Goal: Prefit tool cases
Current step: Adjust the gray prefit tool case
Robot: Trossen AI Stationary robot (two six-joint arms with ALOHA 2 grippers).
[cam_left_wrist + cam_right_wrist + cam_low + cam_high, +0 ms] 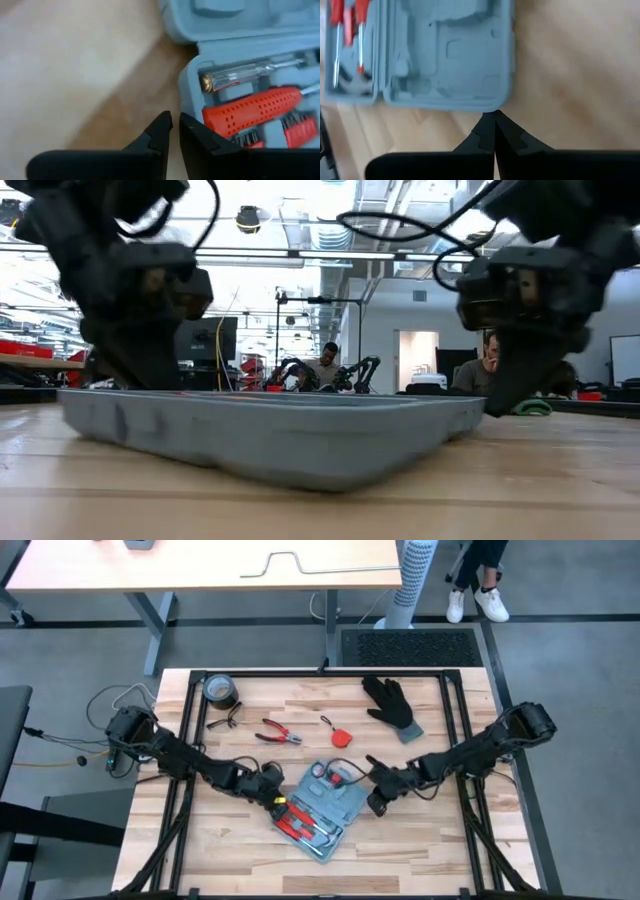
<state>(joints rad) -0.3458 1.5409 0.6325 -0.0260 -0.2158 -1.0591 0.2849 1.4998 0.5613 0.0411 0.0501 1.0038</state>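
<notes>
The tool case (322, 812) lies open and flat on my bench (420, 850), near the middle toward the front edge, turned at a slant. My left claw (275, 802) sits low at the case's left edge, just beside the half that holds the red-handled tools (250, 112) and a clear-handled screwdriver (240, 75); its fingers (157, 132) are nearly pressed together with only a thin gap, and they pinch nothing. My right claw (374, 802) sits at the case's right edge, its fingertips (487, 130) pressed together right at the rim of the half with the bare moulded recesses (455, 55), holding nothing. Farther back on the bench lie a black glove (392, 705), a tape roll (220, 691), red-handled pliers (280, 734) and a small red tape measure (341, 737), all well apart from the case.
</notes>
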